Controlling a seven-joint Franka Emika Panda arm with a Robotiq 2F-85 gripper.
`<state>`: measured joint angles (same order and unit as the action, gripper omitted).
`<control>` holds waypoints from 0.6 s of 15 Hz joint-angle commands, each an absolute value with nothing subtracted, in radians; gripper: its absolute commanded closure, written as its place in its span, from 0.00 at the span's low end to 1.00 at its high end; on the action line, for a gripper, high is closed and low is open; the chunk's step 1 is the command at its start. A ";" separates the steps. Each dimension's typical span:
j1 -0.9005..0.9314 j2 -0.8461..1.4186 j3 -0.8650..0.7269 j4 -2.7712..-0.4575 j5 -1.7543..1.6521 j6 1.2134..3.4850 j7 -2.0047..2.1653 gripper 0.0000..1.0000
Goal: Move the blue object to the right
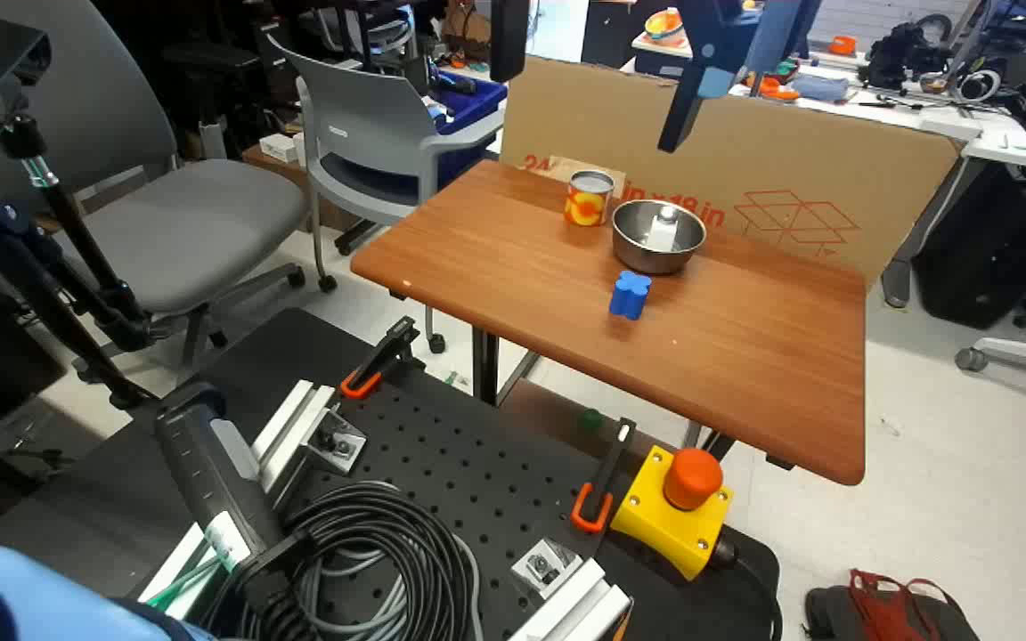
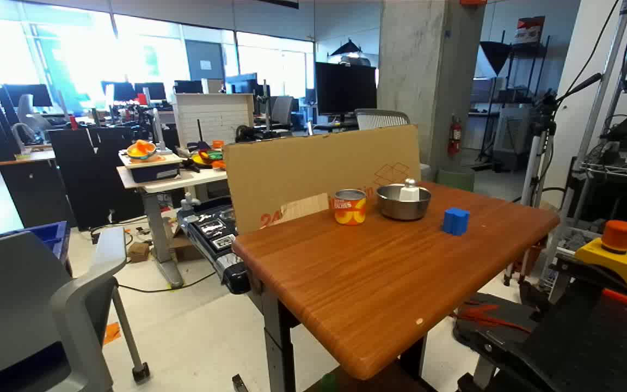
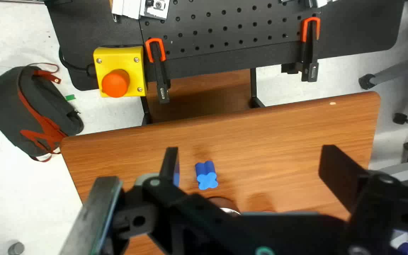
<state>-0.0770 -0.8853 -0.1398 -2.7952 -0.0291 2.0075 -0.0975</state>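
The blue object (image 1: 630, 296) is a small blue block with a clover-shaped top. It stands upright on the wooden table, just in front of the steel bowl in an exterior view. It also shows in an exterior view (image 2: 456, 221) to the right of the bowl, and in the wrist view (image 3: 207, 175). My gripper (image 3: 250, 148) is open and empty, with its fingers wide apart. In the wrist view the block appears between the fingers, nearer the left one. In an exterior view the gripper (image 1: 588, 114) hangs high above the table, well apart from the block.
A steel bowl (image 1: 638, 255) holding a white object (image 1: 663, 231) stands close to the block. A can (image 1: 586, 206) stands beside the bowl. A cardboard sheet (image 1: 780, 196) rises behind the table (image 1: 513, 267). A yellow box with an orange button (image 1: 669, 525) sits on the black base.
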 commanded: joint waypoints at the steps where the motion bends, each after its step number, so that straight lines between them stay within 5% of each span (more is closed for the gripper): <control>1: -0.083 -0.884 -0.135 -2.793 -0.024 2.005 -0.101 0.00; 9: -0.080 -0.810 -0.123 -2.756 -0.028 2.000 -0.084 0.00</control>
